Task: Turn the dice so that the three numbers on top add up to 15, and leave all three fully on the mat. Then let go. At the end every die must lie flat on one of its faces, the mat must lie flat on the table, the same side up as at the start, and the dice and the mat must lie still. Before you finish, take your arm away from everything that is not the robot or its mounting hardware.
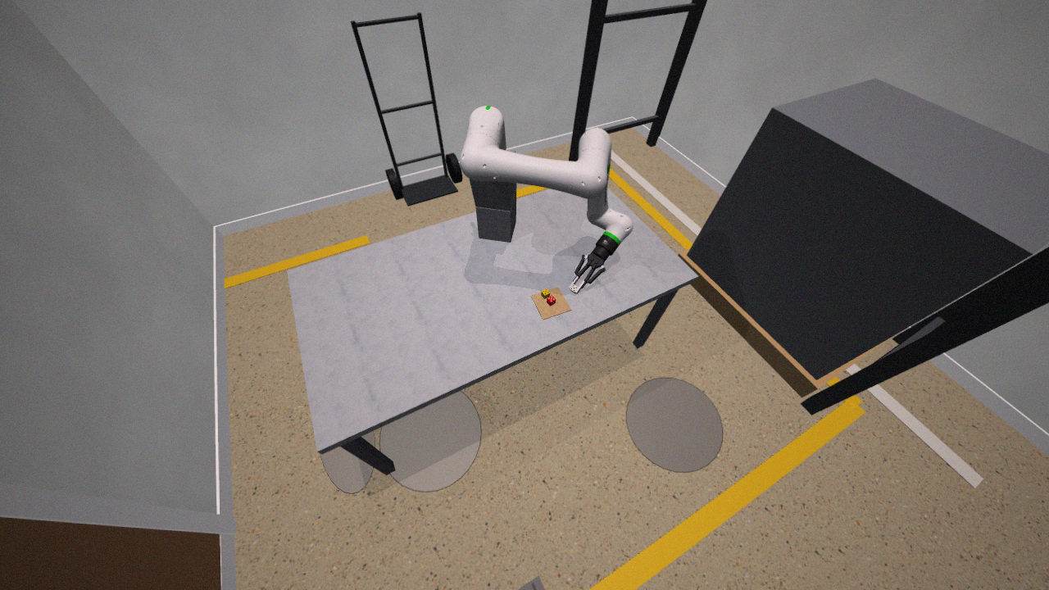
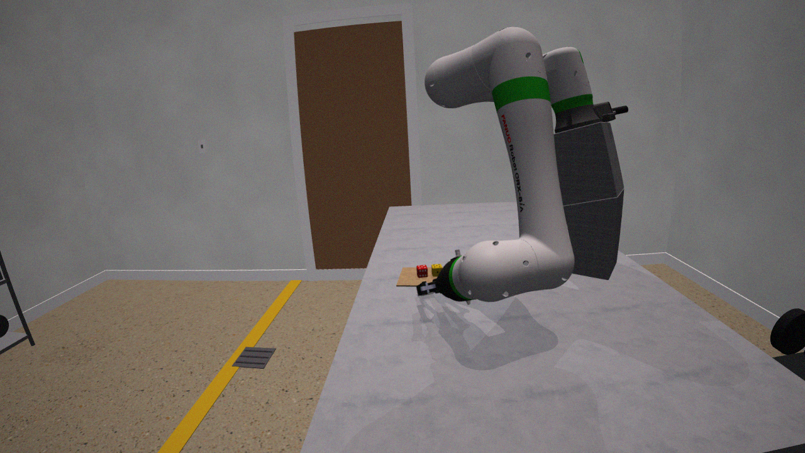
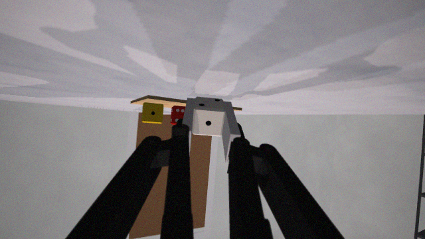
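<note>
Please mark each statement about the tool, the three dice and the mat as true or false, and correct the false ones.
1. The tool is shut on the white die. True.
2. The yellow die and the red die rest on the mat. True.
3. All three dice lie on the mat. False: the white die is held by the tool.
4. The red die lies on the bare table. False: it lies on the mat.
5. The held die's face towards the wrist camera shows one pip. True.
</note>
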Motion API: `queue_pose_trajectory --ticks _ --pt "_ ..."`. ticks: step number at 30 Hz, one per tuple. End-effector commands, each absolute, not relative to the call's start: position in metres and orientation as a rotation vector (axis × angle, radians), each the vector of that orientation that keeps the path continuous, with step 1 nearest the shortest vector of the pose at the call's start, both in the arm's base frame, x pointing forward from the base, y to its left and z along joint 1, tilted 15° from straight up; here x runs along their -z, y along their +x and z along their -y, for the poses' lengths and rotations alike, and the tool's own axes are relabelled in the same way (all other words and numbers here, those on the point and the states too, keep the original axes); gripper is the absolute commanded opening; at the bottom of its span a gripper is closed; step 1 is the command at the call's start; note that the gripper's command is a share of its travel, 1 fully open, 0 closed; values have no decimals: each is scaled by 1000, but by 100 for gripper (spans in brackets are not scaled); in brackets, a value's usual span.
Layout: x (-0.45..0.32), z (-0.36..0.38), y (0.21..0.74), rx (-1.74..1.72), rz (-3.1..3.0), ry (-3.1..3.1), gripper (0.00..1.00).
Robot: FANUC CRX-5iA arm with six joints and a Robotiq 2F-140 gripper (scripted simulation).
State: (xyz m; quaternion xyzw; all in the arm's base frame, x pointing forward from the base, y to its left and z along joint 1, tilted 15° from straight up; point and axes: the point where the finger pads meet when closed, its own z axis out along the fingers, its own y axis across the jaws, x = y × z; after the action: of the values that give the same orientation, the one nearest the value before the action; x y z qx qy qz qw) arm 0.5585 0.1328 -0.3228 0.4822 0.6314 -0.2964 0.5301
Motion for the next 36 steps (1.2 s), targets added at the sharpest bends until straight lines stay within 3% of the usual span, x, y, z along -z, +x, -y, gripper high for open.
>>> queue_pose_trajectory --ticks 1,32,36 --pt "323 -133 559 707 -1507 1151 16" --pt "323 -133 559 707 -1507 1151 16" --pt "323 -133 559 707 -1507 1151 21"
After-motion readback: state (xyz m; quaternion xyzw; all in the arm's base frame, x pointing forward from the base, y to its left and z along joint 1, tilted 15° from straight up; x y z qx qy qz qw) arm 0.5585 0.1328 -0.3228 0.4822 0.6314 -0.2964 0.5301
